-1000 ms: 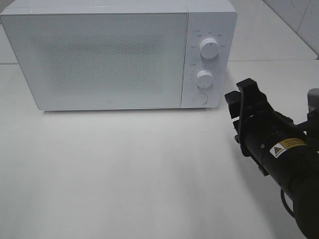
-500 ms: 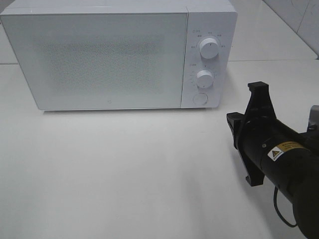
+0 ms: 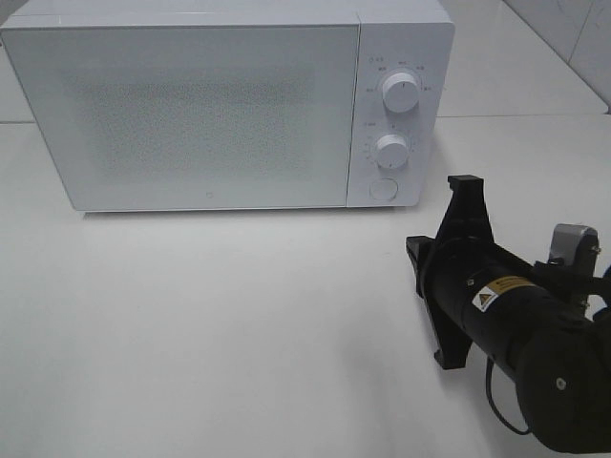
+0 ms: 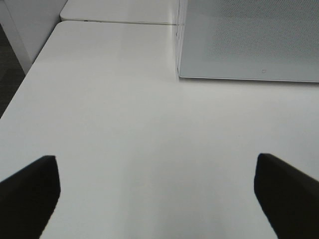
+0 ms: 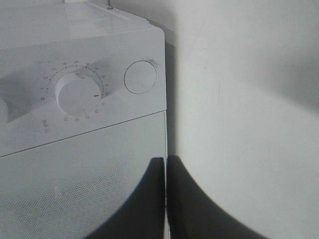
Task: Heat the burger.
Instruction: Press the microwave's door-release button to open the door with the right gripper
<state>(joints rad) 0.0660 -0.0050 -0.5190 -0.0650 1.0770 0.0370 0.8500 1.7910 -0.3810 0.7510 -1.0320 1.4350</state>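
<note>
The burger is out of view in every frame. The white microwave (image 3: 210, 114) stands at the back of the table with its door shut. Its panel has an upper knob (image 3: 399, 93), a lower knob (image 3: 391, 151) and a round door button (image 3: 383, 189). My right gripper (image 3: 420, 256) hovers in front of the microwave's right corner, rolled on its side, fingers (image 5: 149, 209) pressed together and empty. The right wrist view shows a knob (image 5: 76, 92) and the button (image 5: 140, 77). My left gripper (image 4: 157, 194) is open and empty over bare table, left of the microwave (image 4: 249, 40).
The white table (image 3: 239, 315) stretches in front of the microwave. Its left edge (image 4: 20, 84) drops to a dark floor. A seam runs across the table behind the microwave.
My right arm has moved left and toward the table's front, and rolled, so the gripper now sits lower, in front of the microwave's right corner. The microwave has not changed.
</note>
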